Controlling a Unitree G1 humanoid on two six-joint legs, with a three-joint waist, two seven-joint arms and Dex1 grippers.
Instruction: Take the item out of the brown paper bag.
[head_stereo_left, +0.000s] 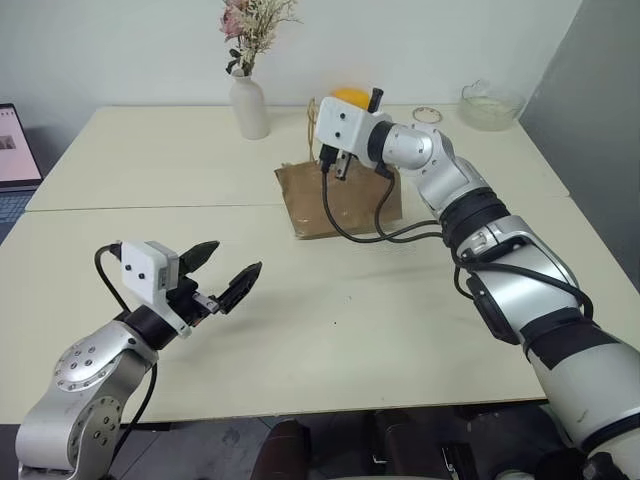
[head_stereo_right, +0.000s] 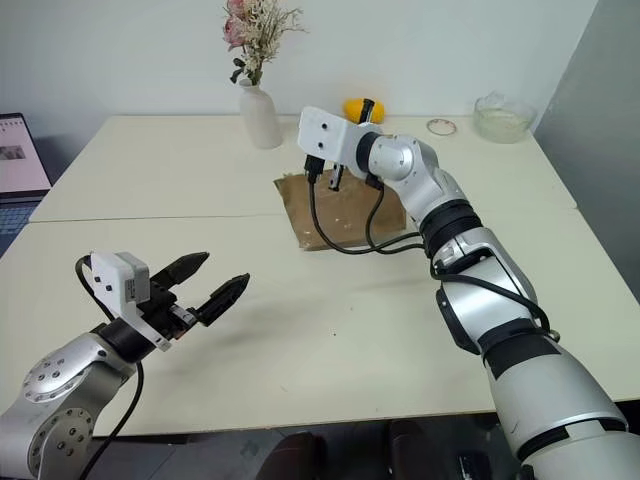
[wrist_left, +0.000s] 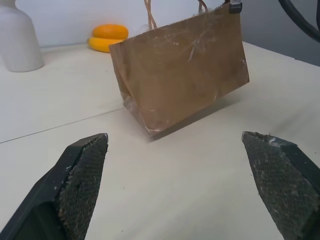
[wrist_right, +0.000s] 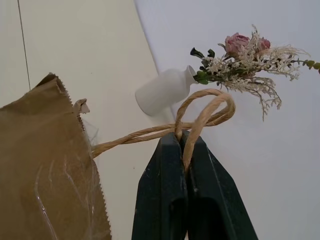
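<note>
The brown paper bag (head_stereo_left: 340, 205) stands on the table (head_stereo_left: 400, 330) at mid-back. It is tilted, with one bottom edge raised off the tabletop (wrist_left: 180, 70). My right gripper (wrist_right: 183, 145) is above the bag, shut on its two twisted-paper loop handles (wrist_right: 202, 110). The item is hidden from view. My left gripper (head_stereo_left: 225, 270) hovers over the table's front left, open and empty, its fingers (wrist_left: 82, 175) pointing toward the bag from a distance.
A white vase (head_stereo_left: 249, 105) with dried flowers stands behind and left of the bag. An orange fruit (wrist_left: 111, 31) and a banana (wrist_left: 102, 45) lie behind it. A glass bowl (head_stereo_left: 488, 105) and a small ring (head_stereo_left: 427, 115) sit at the back right. A laptop (head_stereo_left: 15, 145) is at the left.
</note>
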